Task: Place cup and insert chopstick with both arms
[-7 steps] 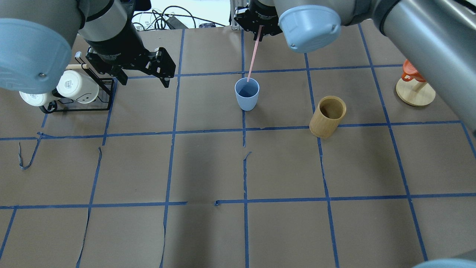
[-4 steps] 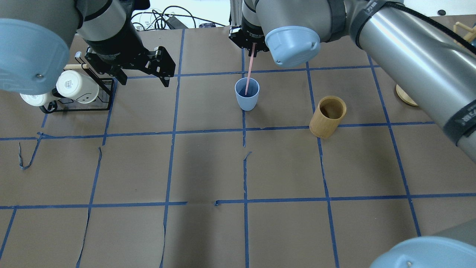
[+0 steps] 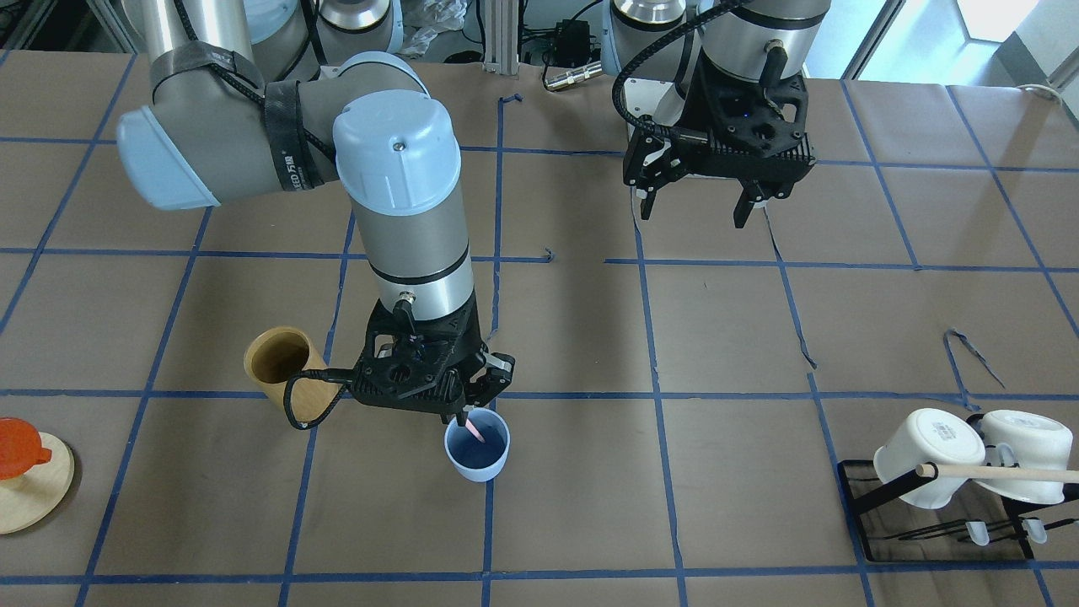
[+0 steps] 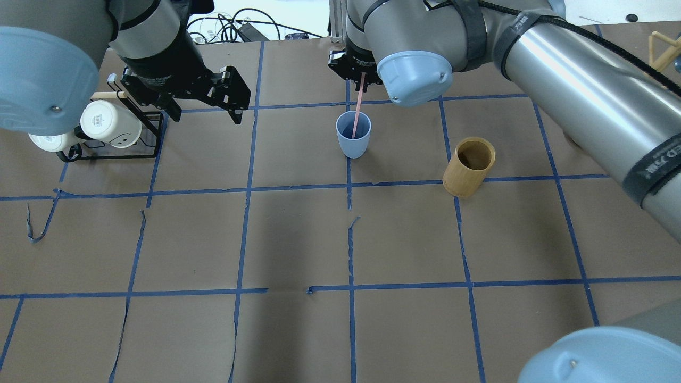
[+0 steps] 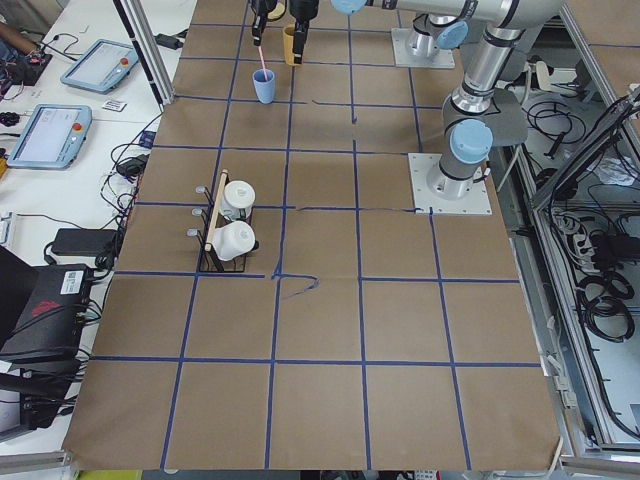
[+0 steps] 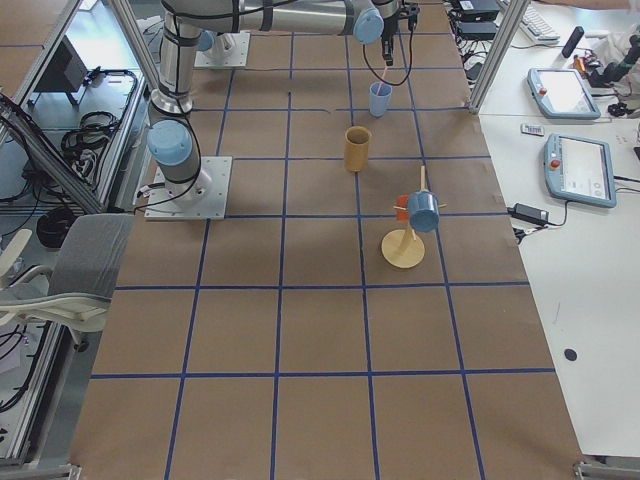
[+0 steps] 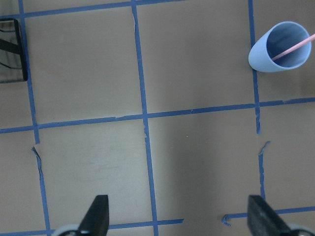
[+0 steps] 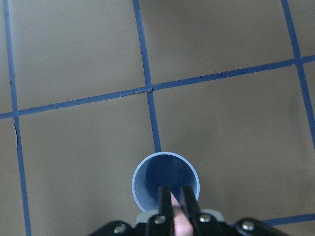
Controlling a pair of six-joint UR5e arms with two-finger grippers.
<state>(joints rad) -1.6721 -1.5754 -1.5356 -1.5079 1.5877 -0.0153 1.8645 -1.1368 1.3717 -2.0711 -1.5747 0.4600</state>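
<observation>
Holding the chopstick (image 4: 357, 109) pinched by its top end, the right gripper (image 4: 363, 80) hung over the cup (image 4: 353, 134), the stick's lower tip already inside the rim. The cup stood upright on the counter (image 4: 298, 234). The left gripper (image 3: 693, 212) was wide open, empty and well apart. Risks judged: the stick pressing the wall and tipping the light cup, or a release letting the stick lean and lever it over.

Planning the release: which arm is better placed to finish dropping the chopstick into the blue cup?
Right. The right gripper is shut on the chopstick above the cup, its lower end already inside the rim. The left gripper hangs open and empty, well aside.
</observation>
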